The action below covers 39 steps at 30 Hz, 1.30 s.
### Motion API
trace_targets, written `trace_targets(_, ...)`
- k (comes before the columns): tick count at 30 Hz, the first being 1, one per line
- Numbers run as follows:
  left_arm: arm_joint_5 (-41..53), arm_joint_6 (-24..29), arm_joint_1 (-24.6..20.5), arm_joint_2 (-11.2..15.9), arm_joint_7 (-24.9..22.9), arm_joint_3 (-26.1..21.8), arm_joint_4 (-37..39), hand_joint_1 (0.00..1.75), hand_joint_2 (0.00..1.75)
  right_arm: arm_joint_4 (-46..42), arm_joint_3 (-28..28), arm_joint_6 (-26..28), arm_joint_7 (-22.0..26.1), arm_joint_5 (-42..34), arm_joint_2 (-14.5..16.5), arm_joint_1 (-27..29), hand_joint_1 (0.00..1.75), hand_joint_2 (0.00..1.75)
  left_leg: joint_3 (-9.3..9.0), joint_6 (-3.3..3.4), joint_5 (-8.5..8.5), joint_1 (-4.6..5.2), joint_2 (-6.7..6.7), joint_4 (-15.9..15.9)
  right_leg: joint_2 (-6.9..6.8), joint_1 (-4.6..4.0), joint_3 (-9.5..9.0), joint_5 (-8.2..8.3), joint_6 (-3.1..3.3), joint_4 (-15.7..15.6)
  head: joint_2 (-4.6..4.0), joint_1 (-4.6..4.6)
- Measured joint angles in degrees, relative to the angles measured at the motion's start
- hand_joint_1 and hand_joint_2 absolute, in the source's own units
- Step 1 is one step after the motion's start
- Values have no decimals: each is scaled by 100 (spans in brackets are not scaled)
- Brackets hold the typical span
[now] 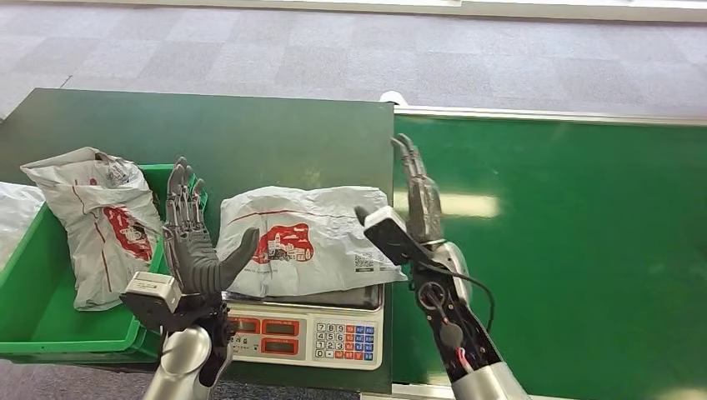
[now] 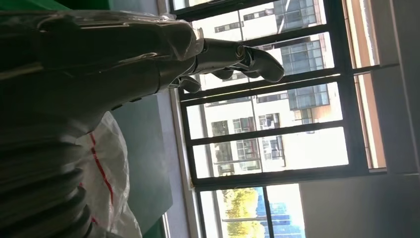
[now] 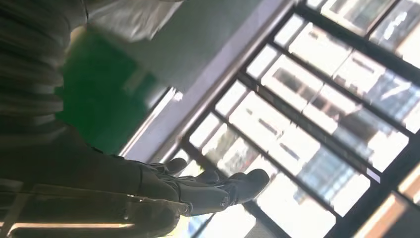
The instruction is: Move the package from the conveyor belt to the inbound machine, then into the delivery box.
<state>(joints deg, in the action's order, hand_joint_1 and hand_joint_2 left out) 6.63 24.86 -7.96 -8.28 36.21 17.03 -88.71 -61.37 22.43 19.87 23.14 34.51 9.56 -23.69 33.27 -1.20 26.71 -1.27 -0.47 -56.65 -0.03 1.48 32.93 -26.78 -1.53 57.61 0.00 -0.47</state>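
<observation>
Head view: the package (image 1: 304, 240) lay flat on the scale (image 1: 313, 330), long axis running side to side, between the two raised hands. The left hand (image 1: 193, 242) and the right hand (image 1: 419, 200) flanked it, both empty with fingers extended; the green box (image 1: 33, 325) waited beside the left hand.

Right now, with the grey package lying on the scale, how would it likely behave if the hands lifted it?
The package on the scale is a wrinkled plastic mailer, so it would probably sag and fold instead of staying flat. Its low, slack shape suggests soft, light contents. The glossy film may slip between fingers, so both open hands may be safer.
</observation>
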Motion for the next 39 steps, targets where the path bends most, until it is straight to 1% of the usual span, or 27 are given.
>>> trace_targets(2,166,-148,107,22,-53,-60,-19,0,175,-1055,-317,515,15,317,-185,832,0,175,7,3,9,1,-14,0,-10,1,-4,-7,-4,-7,0,2)
trace_targets(4,416,-309,142,50,-145,-86,-21,0,175,-2032,-643,912,134,462,-302,1711,0,175,11,6,22,1,-15,0,-11,1,-4,-14,-5,-11,0,1)
trace_targets(7,903,-473,89,110,-299,-72,-12,0,175,-3231,-1045,1299,356,425,-383,2908,0,175,11,3,33,1,-5,1,-6,2,0,-21,-2,-12,0,-2)
trace_targets(9,1254,-494,-49,157,-446,-27,21,0,175,-3767,-1206,1383,415,331,-421,3473,0,175,9,3,35,1,5,3,-1,1,1,-22,0,-12,0,-2)
trace_targets(12,1834,-455,-331,234,-767,74,132,0,175,-4188,-1308,1300,417,194,-452,3942,0,175,0,2,33,0,12,4,4,0,-5,-21,3,-12,0,-3)
trace_targets(16,2770,-465,-604,373,-1390,192,340,0,175,-4406,-1367,852,478,-37,-447,4174,0,175,-16,2,27,0,21,5,11,0,-16,-15,7,-10,0,-1)
trace_targets(18,3202,-530,-662,444,-1759,200,437,0,175,-4420,-1379,651,527,-67,-436,4203,0,175,-20,2,26,0,26,5,16,0,-18,-14,7,-10,0,-2)
trace_targets(20,3461,-598,-693,496,-2025,194,528,0,175,-4420,-1386,567,556,-68,-429,4215,0,175,-21,2,25,0,25,5,17,0,-18,-14,7,-10,0,-2)
trace_targets(25,3614,-651,-729,566,-2182,190,672,0,175,-4420,-1416,521,589,-81,-425,4234,0,175,-20,2,26,1,26,5,17,0,-17,-14,7,-10,0,-2)
trace_targets(27,3776,-714,-754,582,-2340,190,727,0,175,-4420,-1421,493,607,-94,-425,4235,0,175,-19,2,27,1,26,5,17,0,-15,-15,7,-10,0,-1)
trace_targets(30,4279,-932,-858,611,-2780,199,915,0,175,-4420,-1423,415,638,-109,-427,4226,0,175,-19,2,27,1,26,5,17,0,-16,-15,7,-10,0,-2)
trace_targets(34,5017,-1447,-989,658,-3322,211,1250,0,175,-4418,-1423,266,641,-118,-427,4144,0,175,-20,2,26,0,28,5,18,0,-18,-14,8,-10,0,-2)
trace_targets(36,5245,-1693,-1019,671,-3465,211,1394,0,175,-4409,-1423,228,641,-109,-427,4080,0,175,-21,2,25,0,28,5,18,0,-19,-14,7,-9,0,-1)
trace_targets(39,5346,-1837,-1058,680,-3516,211,1546,0,175,-4393,-1423,211,641,-94,-427,4013,0,175,-21,2,25,1,27,5,18,0,-20,-14,7,-9,0,-1)
